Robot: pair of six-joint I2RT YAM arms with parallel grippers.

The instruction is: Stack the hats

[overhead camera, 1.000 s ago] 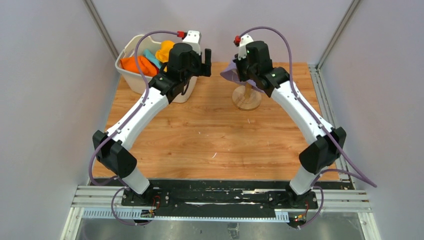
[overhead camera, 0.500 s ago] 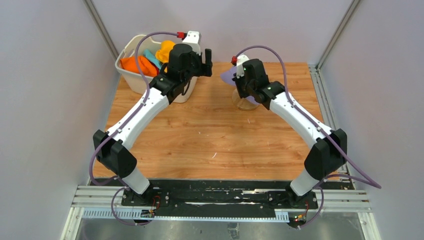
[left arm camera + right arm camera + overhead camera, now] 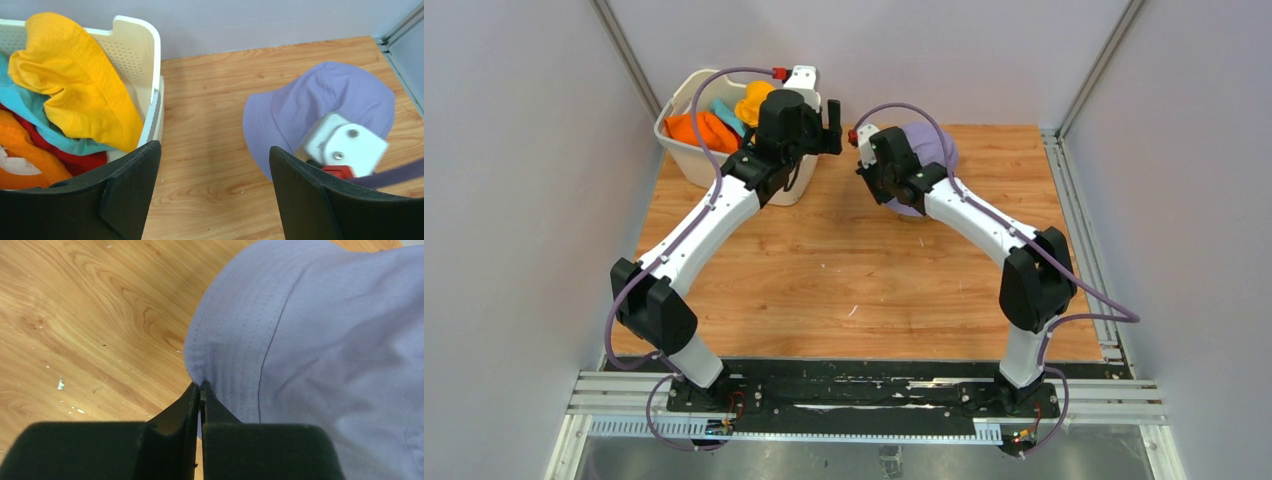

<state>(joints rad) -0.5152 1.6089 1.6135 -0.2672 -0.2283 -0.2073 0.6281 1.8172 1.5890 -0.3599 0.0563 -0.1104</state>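
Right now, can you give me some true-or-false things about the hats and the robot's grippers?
1. The right gripper is pinching the brim of the lavender hat. True.
2. The left gripper is holding the yellow hat. False: it is open and empty, and the yellow hat lies in the basket.
3. The orange hat is in the basket. True.
4. The lavender hat is inside the basket. False: it is outside, over the table.

Bright even light, soft shadows, slight blur
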